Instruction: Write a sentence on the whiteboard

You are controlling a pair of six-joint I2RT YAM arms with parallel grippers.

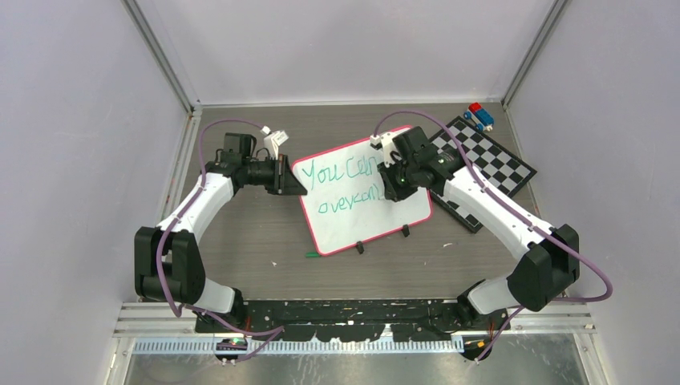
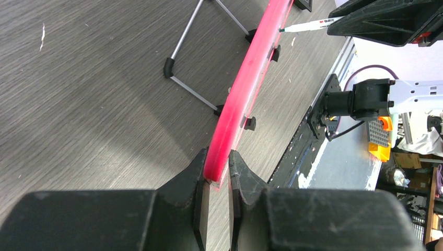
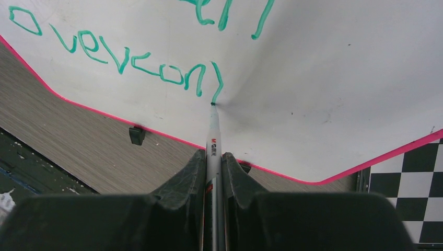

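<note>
whiteboard propped up in the middle, left gripper pinching its edge. right gripper clamps the marker, tip at "overcom" (touching, i think). press too hard and it could twist, wobbling the sentence.

Left arm and right arm: white shells on the long links, blocky black housings at the joints. One purple cable runs along each arm in loose loops. A small white bracket sits near each wrist. Green indicator light lit on the right wrist. Left claw and right claw: matte black wedge-shaped fingers, faintly scuffed.
</note>
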